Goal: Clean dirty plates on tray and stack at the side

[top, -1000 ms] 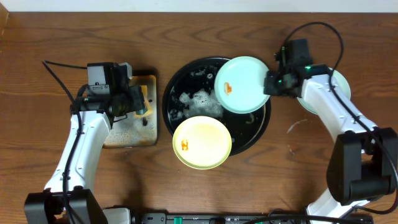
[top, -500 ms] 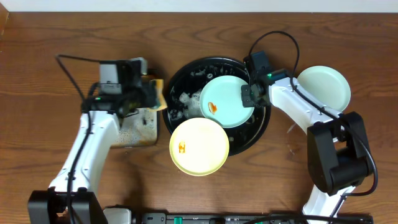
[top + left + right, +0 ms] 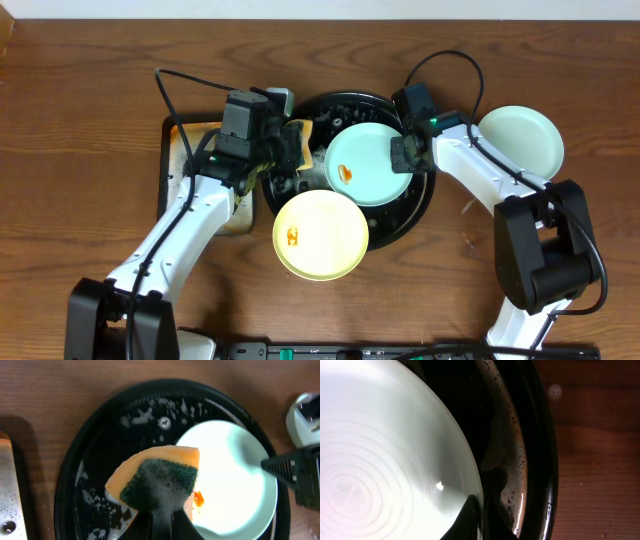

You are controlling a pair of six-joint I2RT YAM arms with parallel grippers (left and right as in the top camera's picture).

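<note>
Overhead, the left pincer point(image 3: 292, 148) is pressed together on an orange sponge point(image 3: 303, 143) with a dark green scrubbing face. It hangs over the left part of the black tray point(image 3: 415, 210). A second ago it was over the small metal tray point(image 3: 190, 150) at the left of the counter point(image 3: 90, 80); half a second ago it had reached that tray's right edge. In the left wrist view the foamy sponge is just beside the near rim of the mint plate point(image 3: 365, 165), close to its orange smear point(image 3: 344, 172); whether they touch I cannot tell.

The right pincer point(image 3: 400, 155) is clamped on the right rim of that mint plate, one finger above and one below it in the right wrist view. A second ago the plate was over the tray's upper right rim. Now it is further left, inside the tray, where it already was half a second ago.

The yellow plate point(image 3: 320, 233) overlaps the tray's lower left rim, about as before, its smear facing up. The second mint plate point(image 3: 520, 140) lies on the counter to the right, clear of the tray. Streaks of foam point(image 3: 145, 415) lie on the tray floor.
</note>
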